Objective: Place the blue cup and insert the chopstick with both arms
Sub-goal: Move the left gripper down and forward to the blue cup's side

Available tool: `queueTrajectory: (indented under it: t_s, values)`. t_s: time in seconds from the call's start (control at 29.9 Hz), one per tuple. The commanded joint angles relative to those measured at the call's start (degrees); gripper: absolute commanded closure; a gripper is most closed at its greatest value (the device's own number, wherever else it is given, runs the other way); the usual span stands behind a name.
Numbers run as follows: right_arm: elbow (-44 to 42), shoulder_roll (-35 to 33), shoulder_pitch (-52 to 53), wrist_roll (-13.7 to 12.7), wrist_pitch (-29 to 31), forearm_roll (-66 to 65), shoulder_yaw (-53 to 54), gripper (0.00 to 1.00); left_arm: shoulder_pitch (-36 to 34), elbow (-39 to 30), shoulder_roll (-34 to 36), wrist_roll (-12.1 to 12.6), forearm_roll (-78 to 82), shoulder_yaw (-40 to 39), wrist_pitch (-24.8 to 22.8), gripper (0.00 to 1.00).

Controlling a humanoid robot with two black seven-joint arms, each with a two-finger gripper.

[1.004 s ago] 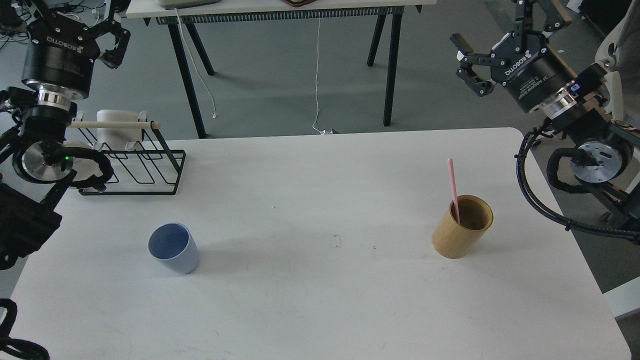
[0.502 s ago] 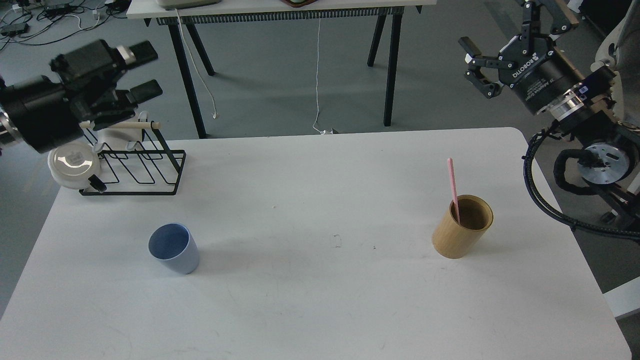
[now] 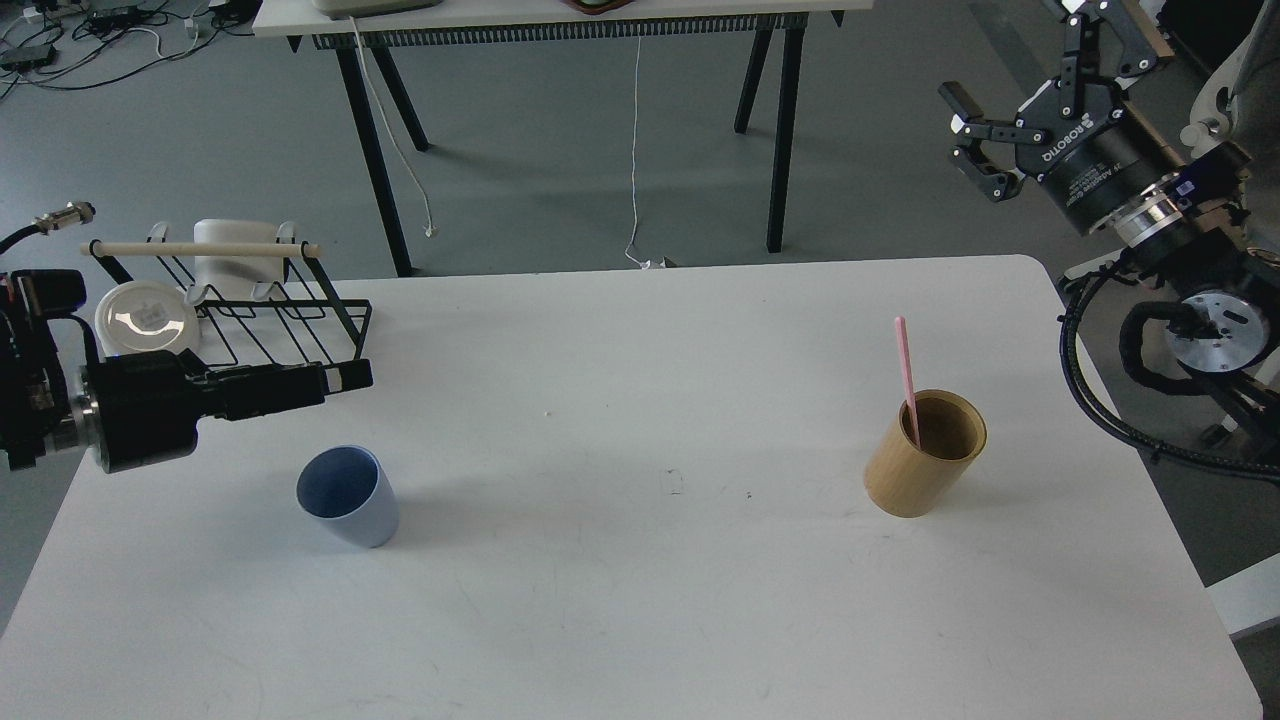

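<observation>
The blue cup [image 3: 347, 497] stands upright on the white table [image 3: 640, 600], at the left. The pink chopstick [image 3: 904, 370] leans inside the tan wooden holder [image 3: 925, 455] at the right. My left gripper [image 3: 355, 378] reaches in well above the table from the left edge and points right, above and behind the cup and apart from it. It is seen side-on, so its fingers overlap. My right gripper [image 3: 975, 140] is open and empty. It hangs high off the table's back right corner, far from the holder.
A black wire rack [image 3: 270, 325] with a wooden rod stands at the back left, holding a white plate [image 3: 147, 320] and a white mug [image 3: 235, 255]. My left gripper is right in front of it. Another table's legs stand behind.
My left arm has swung down from high at the left to slant downward, still well above the table, pointing right, near the blue cup. My right gripper has drifted slightly right. The cup and chopstick have not moved.
</observation>
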Motion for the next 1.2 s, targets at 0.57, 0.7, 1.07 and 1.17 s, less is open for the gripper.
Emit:
queueTrajectory:
  t_s: [0.57, 0.7, 1.07, 1.17]
  values:
    - [0.09, 0.01, -0.61, 0.00, 0.00, 0.00, 0.01, 0.01, 1.86, 3.00, -1.10, 0.00, 16.01, 0.71, 4.15, 0.00]
    - [0.09, 0.10, -0.70, 0.00, 0.00, 0.00, -0.08, 0.01, 2.12, 6.77, -1.88, 0.00, 20.77, 1.68, 4.33, 0.00]
    - [0.18, 0.19, -1.32, 0.00, 0.00, 0.00, 0.01, 0.01, 2.38, 15.30, -7.95, 0.00, 24.82, 1.77, 5.12, 0.00]
    - [0.18, 0.01, -1.41, 0.00, 0.00, 0.00, 0.09, 0.01, 2.73, 16.01, -8.04, 0.00, 24.82, 1.77, 5.30, 0.00]
